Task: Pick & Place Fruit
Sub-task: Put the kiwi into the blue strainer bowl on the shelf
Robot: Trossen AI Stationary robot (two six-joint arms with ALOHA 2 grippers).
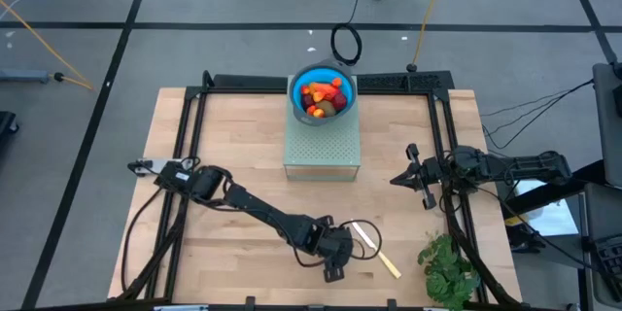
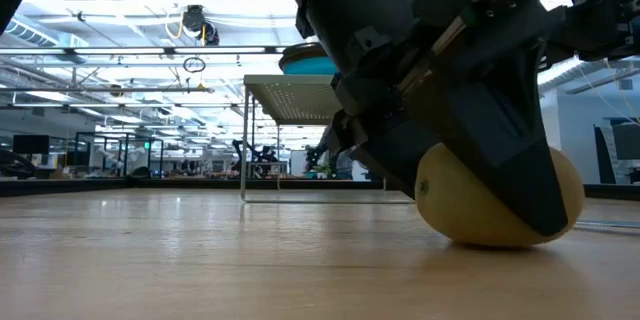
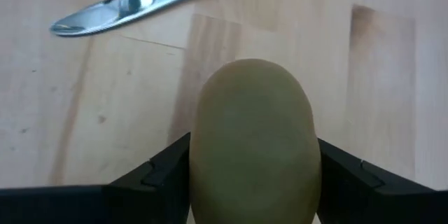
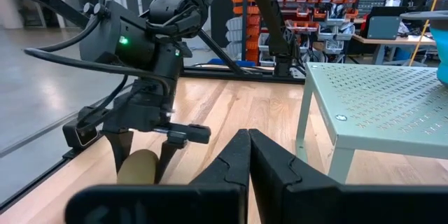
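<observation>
From overhead, the light wooden worktop (image 1: 224, 136) carries a pale green perforated metal stand (image 1: 322, 144) at the middle of its far edge, and a round blue bowl (image 1: 323, 97) on the far part of that stand is already piled with small red and orange toy fruit (image 1: 324, 96). So most of the job looks done. The left gripper (image 1: 335, 254) is down near the middle of the near edge, just beside a long cream-handled knife with a silver blade (image 1: 373, 249). A green leafy bunch (image 1: 447, 270) lies at the near right corner. The right gripper (image 1: 410, 177) waits over the right side, well apart from all that.

Low view: a yellowish-green oval toy fruit (image 2: 498, 198) rests on the wood with the left arm's dark fingers (image 2: 520, 165) straddling it.

Left wrist view: that oval sits right between the two fingers, and they look snug against its sides, so I'd call it pinched, or as good as.

Right wrist view: the right gripper's own fingers are pressed together, holding nothing, and the left arm shows farther off, standing over the oval.

What's left, I reckon: lift this last piece and drop it in the bowl.
</observation>
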